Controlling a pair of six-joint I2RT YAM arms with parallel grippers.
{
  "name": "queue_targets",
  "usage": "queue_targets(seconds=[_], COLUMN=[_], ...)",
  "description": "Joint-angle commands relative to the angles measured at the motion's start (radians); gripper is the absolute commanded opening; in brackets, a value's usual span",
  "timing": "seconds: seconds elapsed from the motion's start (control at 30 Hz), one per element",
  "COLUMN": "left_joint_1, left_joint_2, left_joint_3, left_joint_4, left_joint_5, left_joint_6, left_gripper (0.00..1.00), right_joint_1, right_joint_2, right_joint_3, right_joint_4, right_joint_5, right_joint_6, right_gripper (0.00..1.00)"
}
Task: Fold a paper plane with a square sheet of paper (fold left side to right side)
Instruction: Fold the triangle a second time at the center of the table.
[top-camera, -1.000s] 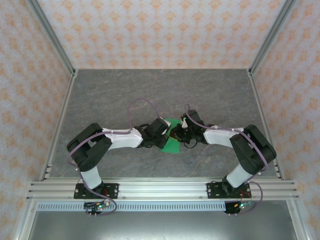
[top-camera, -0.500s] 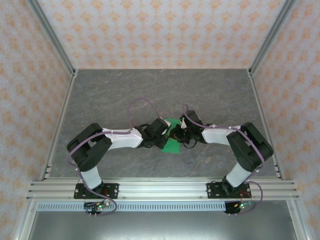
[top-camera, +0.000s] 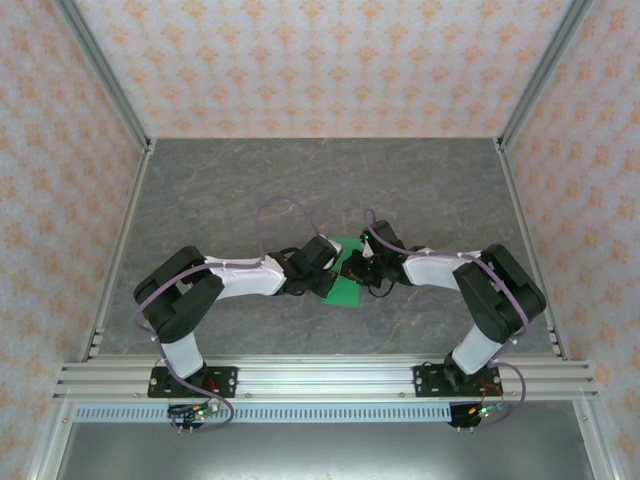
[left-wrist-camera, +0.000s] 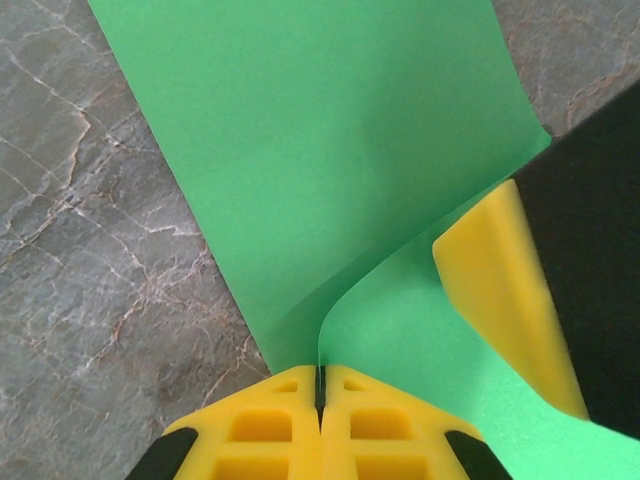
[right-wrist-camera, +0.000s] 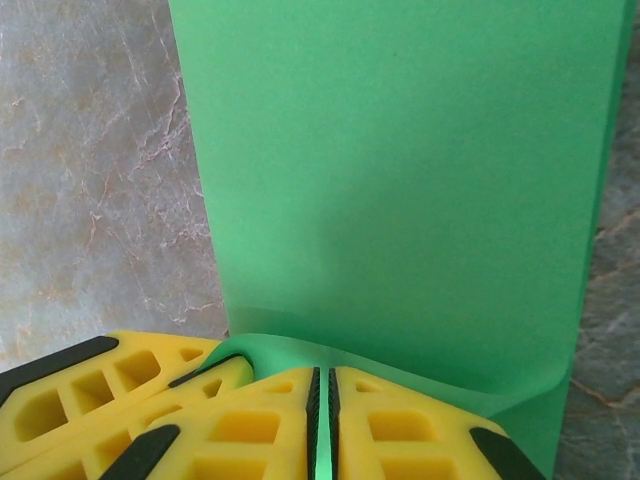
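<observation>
In the top view, the square sheet of paper (top-camera: 346, 291) lies on the grey marbled worktop (top-camera: 250, 190) a little below the centre of the frame. The 2 arms reach in from the lower left and lower right and meet over it. The left hand (top-camera: 333, 268) comes onto the sheet from the left and the right hand (top-camera: 357, 266) from the right. The 2 sit just beside each other and cover much of the green. In the left wrist view, the left hand's 2 yellow fingers (left-wrist-camera: 270, 420) at the bottom edge are pressed together. A raised layer of the paper curves down into the thin seam between them, so this hand is closed on the sheet. Beneath that layer more green lies flat, running off toward the lower right. A yellow finger of the right hand, with its black body behind it, stands over the green at the right of that frame. In the right wrist view, the right hand's fingers (right-wrist-camera: 400, 430) at the bottom are almost together, with a sliver of green in the slit, so it is not clamped on the paper. The paper's near edge humps up over the fingertips, and another yellow finger lies at the lower left, under that hump. The rest of the sheet stretches flat toward the top of the frame, with worktop showing on both sides.
</observation>
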Motion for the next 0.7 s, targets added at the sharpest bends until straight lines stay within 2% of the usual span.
queue_targets(seconds=[0.0,0.23,0.67], left_joint_1=[0.008,0.008,0.009], left_joint_2=[-0.003,-0.01,0.016], left_joint_3=[0.039,0.048,0.043], left_joint_4=[-0.029,-0.044,-0.036], left_joint_5=[-0.026,-0.047,-0.056], left_joint_6=[0.022,0.03,0.025], left_gripper=[0.0,0.0,0.0], right_joint_1=[0.006,0.007,0.006], right_joint_2=[-0.006,-0.05,-0.015], right_joint_3=[0.025,0.035,0.045], right_joint_4=[-0.025,-0.055,-0.055], right_joint_5=[0.026,0.039,0.037], right_joint_6=[-0.025,-0.039,-0.042], right_gripper=[0.15,0.16,0.16])
